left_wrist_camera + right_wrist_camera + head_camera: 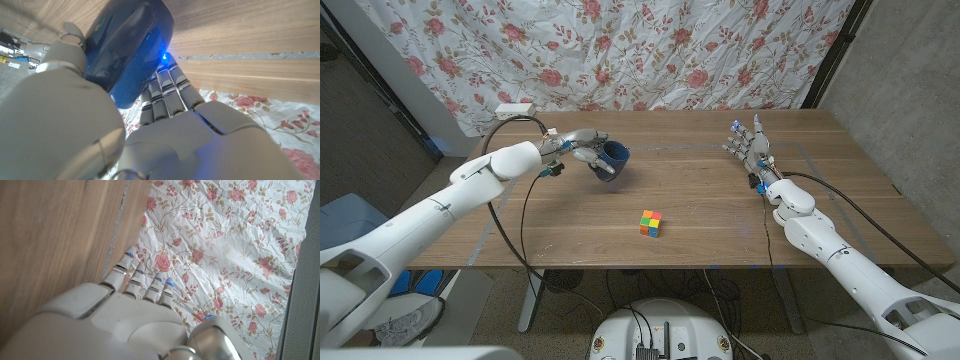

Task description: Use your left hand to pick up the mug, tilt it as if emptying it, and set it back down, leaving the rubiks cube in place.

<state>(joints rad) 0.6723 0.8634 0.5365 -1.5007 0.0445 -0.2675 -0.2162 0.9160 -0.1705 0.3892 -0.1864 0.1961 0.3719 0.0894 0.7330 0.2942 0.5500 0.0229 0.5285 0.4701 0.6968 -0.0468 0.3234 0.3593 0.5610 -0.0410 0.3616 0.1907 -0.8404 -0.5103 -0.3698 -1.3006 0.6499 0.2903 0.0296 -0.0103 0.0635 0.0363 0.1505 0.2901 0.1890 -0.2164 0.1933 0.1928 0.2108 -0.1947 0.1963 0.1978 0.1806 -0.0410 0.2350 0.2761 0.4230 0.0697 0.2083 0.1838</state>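
From the head view, I am gripping the blue mug (613, 160) in my left hand (582, 147), holding it tilted above the counter (720, 215) a little left of the middle, toward the far edge, while the rubiks cube (651, 223) is sitting toward the middle of the near edge. My right hand (748, 148) is waiting empty, fingers apart, by the far right corner.

In the left wrist view, my fingers (167, 90) are wrapping the mug (130, 50).

In the right wrist view, my right hand (135, 315) is reaching out straight toward the floral cloth (225, 245).

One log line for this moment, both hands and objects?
left hand: holds blue mug, tilted | right hand: fingers apart, holds nothing | Rubik's cube: on table, untouched
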